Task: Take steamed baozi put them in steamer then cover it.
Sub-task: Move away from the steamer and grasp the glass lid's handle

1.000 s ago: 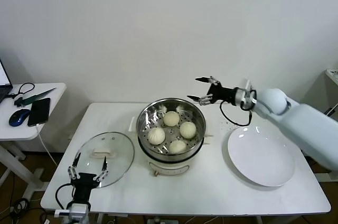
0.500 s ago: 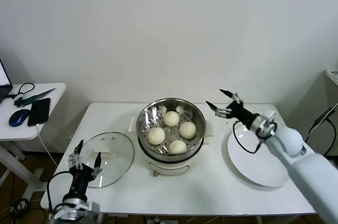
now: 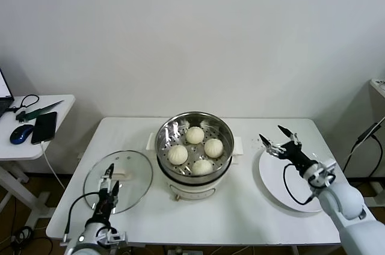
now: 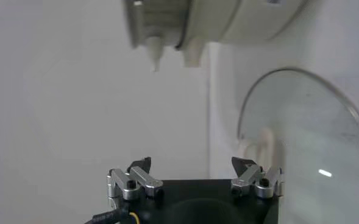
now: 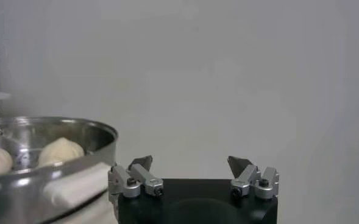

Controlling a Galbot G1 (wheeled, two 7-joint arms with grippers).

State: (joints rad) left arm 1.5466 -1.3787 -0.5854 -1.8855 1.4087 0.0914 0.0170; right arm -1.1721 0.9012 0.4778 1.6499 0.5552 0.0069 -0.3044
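Buns loaded, lid still off

Left claw [image 3: 107, 190], fingers apart, hovers left of the steamer [image 3: 195, 147] over the glass lid [image 3: 118, 180]; four steamed baozi [image 3: 196, 150] sit inside. Right claw [image 3: 280, 141], apart, empty, is right of it. A glass lid could slip if gripped off its handle.

On my white rectangular table [image 3: 198, 216] I am seeing a round glass lid with a white handle [image 3: 120, 180] lying flat at my left, and a flat white round plate [image 3: 289, 183] at my right. A small white side table [image 3: 60, 107] is carrying a black phone [image 3: 45, 126], a blue mouse [image 3: 22, 133] and green-handled scissors [image 3: 42, 109].
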